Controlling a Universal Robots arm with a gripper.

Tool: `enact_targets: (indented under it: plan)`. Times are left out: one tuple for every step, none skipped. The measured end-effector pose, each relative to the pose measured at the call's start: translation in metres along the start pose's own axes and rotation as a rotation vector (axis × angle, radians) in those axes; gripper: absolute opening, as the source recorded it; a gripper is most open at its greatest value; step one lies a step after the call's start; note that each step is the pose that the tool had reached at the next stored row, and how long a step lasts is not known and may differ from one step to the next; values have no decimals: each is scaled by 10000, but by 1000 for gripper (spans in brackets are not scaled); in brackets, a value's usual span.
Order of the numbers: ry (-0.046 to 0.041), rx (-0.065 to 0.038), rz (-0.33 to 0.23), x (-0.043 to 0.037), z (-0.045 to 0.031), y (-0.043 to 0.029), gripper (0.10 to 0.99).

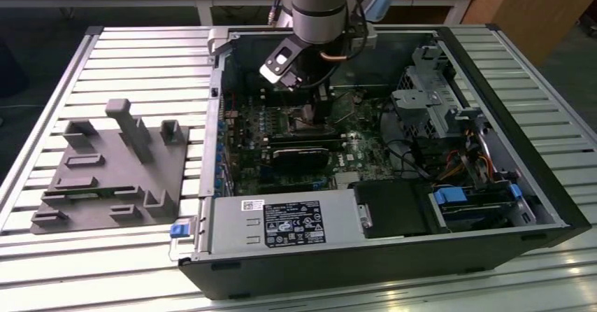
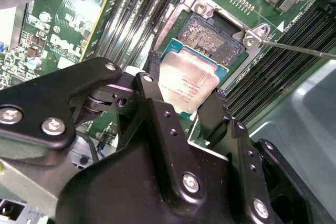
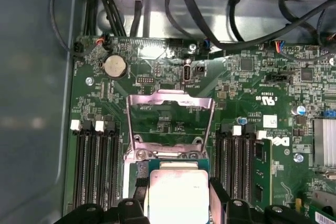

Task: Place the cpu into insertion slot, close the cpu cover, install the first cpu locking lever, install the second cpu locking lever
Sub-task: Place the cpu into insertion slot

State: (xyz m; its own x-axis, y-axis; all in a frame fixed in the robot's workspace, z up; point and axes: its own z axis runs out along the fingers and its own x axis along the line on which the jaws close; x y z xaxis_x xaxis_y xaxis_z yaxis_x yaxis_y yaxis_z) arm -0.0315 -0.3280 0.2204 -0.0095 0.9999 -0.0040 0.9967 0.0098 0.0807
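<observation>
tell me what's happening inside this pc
The arm's gripper is shut on the cpu, gripping it by two opposite edges right at the insertion slot on the green motherboard, inside the open computer case. The chip does not look seated yet, and part of the slot shows beyond it. The cpu cover stands swung open.

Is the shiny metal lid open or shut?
Open: the cpu cover stands swung up, away from the insertion slot, green board showing through its middle.

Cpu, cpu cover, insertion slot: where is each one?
cpu [image 2: 189, 83]: second wrist view, middle of its silver top.
cpu cover [image 3: 169, 96]: first wrist view, frame's free-end bar.
insertion slot [image 2: 210, 38]: second wrist view, its dark centre.
</observation>
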Motion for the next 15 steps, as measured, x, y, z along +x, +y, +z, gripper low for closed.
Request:
enact_targets:
  plan:
    - [0,0,0,3,3,-9,541]
    - [1,0,0,7,6,-18,541]
    - [1,-1,-1,11,10,-26,541]
    - [1,-1,0,15,14,-34,541]
    - [1,-1,0,20,19,-42,541]
    - [3,-2,0,24,27,-48,541]
    - [2,-1,0,28,35,-52,541]
    - [1,0,0,32,45,-56,541]
    - [1,-1,0,35,55,-60,541]
    - [1,0,0,39,66,-64,541]
    - [1,0,0,43,79,-70,541]
    - [1,0,0,47,90,-76,541]
    - [1,0,0,51,101,-83,541]
    - [2,-1,0,55,110,-88,541]
    - [1,-1,0,57,120,-93,541]
